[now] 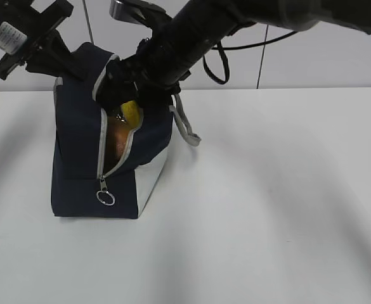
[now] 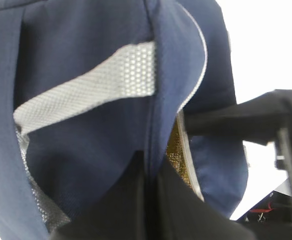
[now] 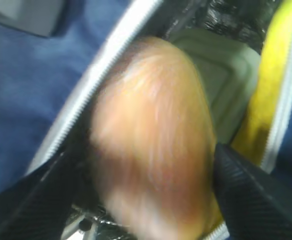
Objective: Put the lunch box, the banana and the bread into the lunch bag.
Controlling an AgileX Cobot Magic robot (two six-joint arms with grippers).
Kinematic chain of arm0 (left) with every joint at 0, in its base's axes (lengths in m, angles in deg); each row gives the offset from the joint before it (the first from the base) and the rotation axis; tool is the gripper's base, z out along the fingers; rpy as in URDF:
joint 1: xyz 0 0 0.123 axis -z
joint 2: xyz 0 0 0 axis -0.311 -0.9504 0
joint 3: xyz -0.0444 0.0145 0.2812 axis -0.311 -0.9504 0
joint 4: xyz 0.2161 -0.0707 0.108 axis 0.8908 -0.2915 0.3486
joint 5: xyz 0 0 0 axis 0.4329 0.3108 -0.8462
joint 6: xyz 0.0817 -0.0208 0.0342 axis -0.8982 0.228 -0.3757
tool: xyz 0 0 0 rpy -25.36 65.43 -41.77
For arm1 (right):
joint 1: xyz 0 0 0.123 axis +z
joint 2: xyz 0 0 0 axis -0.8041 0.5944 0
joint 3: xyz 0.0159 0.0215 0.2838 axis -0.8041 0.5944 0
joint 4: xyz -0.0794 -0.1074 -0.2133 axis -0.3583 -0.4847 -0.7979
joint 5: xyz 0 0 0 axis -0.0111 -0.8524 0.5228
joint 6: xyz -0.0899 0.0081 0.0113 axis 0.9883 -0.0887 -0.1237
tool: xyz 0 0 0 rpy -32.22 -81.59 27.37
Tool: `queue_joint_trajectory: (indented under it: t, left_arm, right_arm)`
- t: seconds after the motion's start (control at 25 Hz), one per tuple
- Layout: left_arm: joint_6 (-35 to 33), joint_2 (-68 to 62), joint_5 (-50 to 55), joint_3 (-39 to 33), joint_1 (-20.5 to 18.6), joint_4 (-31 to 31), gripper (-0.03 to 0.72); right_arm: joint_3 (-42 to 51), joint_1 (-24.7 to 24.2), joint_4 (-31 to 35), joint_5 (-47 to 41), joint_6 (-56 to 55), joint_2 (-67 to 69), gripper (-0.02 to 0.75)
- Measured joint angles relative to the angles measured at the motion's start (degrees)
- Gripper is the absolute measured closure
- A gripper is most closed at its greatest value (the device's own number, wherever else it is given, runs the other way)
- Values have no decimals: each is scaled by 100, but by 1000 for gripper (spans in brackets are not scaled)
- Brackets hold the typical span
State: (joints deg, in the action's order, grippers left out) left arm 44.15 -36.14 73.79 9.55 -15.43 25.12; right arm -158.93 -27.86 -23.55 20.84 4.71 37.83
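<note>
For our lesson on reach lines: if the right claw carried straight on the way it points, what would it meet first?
Probably the oval golden-brown bread roll, between its spread fingers inside the navy-blue fabric lunch bag; depth is blurred.

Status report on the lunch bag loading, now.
Left gripper shut on lunch bag rim. Right gripper at opening, fingers either side of bread. Lunch box, banana inside. Nothing blocking.

bread [image 3: 150, 145]: blurred in the right wrist view — lower end cut off by the frame
lunch box [image 3: 225, 85]: only a green lid corner shows behind the bread
banana [image 1: 130, 111]: mostly hidden inside the lunch bag [image 1: 77, 152]
left gripper: fingertips not visible — buried against fabric
</note>
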Motion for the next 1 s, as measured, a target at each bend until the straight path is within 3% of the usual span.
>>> queue_joint_trajectory:
  t: [0.44, 0.72, 1.0]
  left_arm:
    - [0, 0, 0, 0, 0, 0, 691]
    - [0, 0, 0, 0, 0, 0, 691]
    - [0, 0, 0, 0, 0, 0, 691]
  right_arm:
    - [-1292, -11, -2094, -1330, -863, 0, 199]
    - [-1306, -106, -2629, -1433, -1966, 0, 206]
    - [-1326, -110, -2286, -1399, -2201, 130, 283]
